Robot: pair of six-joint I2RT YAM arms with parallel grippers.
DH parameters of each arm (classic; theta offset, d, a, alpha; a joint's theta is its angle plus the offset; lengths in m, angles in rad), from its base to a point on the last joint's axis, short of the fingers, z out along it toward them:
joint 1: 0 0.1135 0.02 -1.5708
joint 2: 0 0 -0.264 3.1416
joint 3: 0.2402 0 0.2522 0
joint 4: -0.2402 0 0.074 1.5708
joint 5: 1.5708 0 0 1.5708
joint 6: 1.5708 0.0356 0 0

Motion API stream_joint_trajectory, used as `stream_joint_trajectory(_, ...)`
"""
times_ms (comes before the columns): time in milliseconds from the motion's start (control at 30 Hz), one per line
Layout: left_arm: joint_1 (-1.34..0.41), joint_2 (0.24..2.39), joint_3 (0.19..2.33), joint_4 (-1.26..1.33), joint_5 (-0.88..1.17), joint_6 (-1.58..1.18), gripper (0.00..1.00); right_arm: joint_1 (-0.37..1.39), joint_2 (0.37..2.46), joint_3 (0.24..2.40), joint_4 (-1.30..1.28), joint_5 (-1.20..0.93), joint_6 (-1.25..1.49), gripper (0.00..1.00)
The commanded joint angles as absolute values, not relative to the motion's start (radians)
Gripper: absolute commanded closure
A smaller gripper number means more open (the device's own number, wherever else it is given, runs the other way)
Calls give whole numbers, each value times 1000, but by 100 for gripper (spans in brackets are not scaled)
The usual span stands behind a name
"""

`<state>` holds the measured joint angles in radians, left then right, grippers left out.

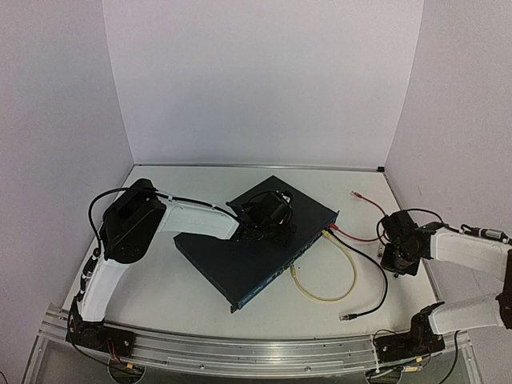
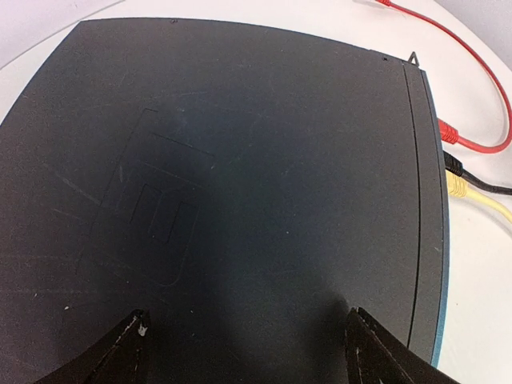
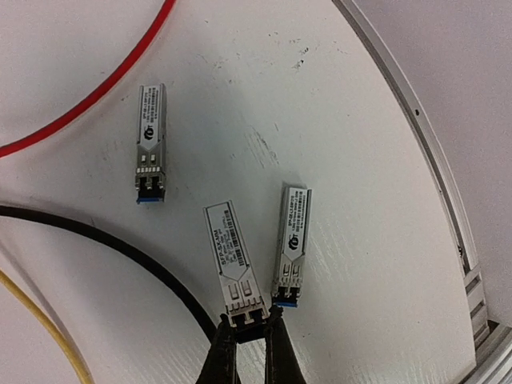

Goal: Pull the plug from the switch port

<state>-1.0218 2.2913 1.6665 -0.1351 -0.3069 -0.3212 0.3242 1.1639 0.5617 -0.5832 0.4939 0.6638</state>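
Note:
The dark switch (image 1: 240,260) lies slantwise mid-table, its port face toward the right. My left gripper (image 1: 268,216) is open over its flat top (image 2: 240,184), fingertips (image 2: 132,348) spread wide and holding nothing. Red (image 2: 450,132), black (image 2: 453,164) and yellow (image 2: 456,188) plugs sit in ports at the far end of the face. My right gripper (image 1: 398,260) is right of the switch, away from the ports. In the right wrist view it (image 3: 250,324) is shut on the end of a small silver transceiver module (image 3: 232,256). I cannot tell whether the module rests on the table.
Two more silver modules (image 3: 150,144) (image 3: 292,240) lie on the white table beside the held one. Red (image 1: 360,238), yellow (image 1: 340,280) and black (image 1: 376,288) cables loop between the switch and the right arm. A metal rail (image 3: 424,136) edges the table on the right.

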Motion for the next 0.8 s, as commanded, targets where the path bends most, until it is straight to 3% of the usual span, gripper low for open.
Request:
stream_joint_trajectory(0, -991, 2378, 1584, -370, -226, -346, 18, 286, 1213, 572, -513, 466, 632, 100)
stream_joint_trajectory(333, -992, 2351, 1579, -373, -235, -334, 14, 282, 1229, 557, -492, 441, 664, 88)
stream_joint_trajectory(567, -994, 2322, 1609, -370, -246, -313, 6, 282, 1132, 560, -491, 435, 643, 56)
stream_joint_trajectory(767, -1001, 2288, 1640, -361, -265, -296, 0, 282, 1078, 570, -495, 421, 635, 41)
